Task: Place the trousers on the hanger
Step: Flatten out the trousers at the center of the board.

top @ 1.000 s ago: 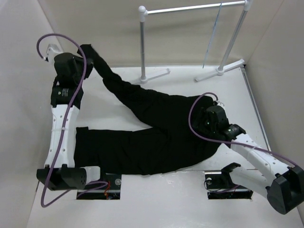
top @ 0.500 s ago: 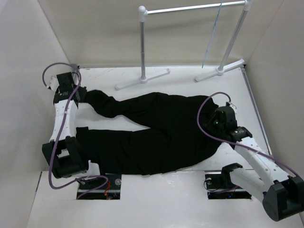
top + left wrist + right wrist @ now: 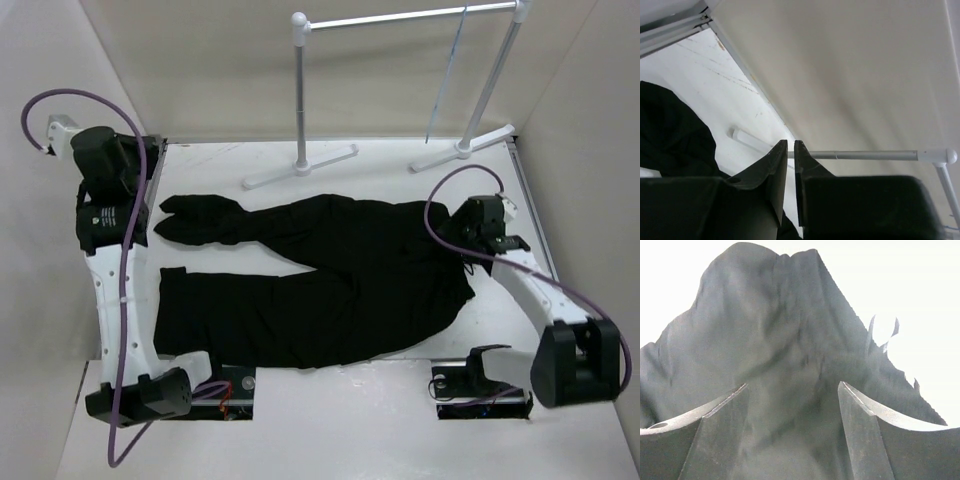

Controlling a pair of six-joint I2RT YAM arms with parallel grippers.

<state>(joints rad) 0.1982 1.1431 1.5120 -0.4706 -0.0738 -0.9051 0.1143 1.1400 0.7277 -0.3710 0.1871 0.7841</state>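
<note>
The black trousers (image 3: 330, 270) lie flat on the white table, both legs pointing left and the waist at the right. The thin pale-blue hanger (image 3: 447, 75) hangs from the rack's top bar at the back right. My left gripper (image 3: 140, 160) is raised at the far left corner, past the upper leg's end; in the left wrist view it (image 3: 790, 146) is shut and empty, with the trousers (image 3: 670, 130) below left. My right gripper (image 3: 478, 240) is at the waist's right edge; in the right wrist view it (image 3: 792, 387) is open just above the black cloth (image 3: 770, 330).
The white tubular rack (image 3: 300, 90) stands at the back with two posts and feet on the table; its bar shows in the left wrist view (image 3: 865, 155). Walls close in on the left, back and right. Both arm bases sit at the near edge.
My left gripper lowered the upper leg's end onto the table, let go, and rose back to the far left corner. My right gripper moved right and back to the waist's edge.
</note>
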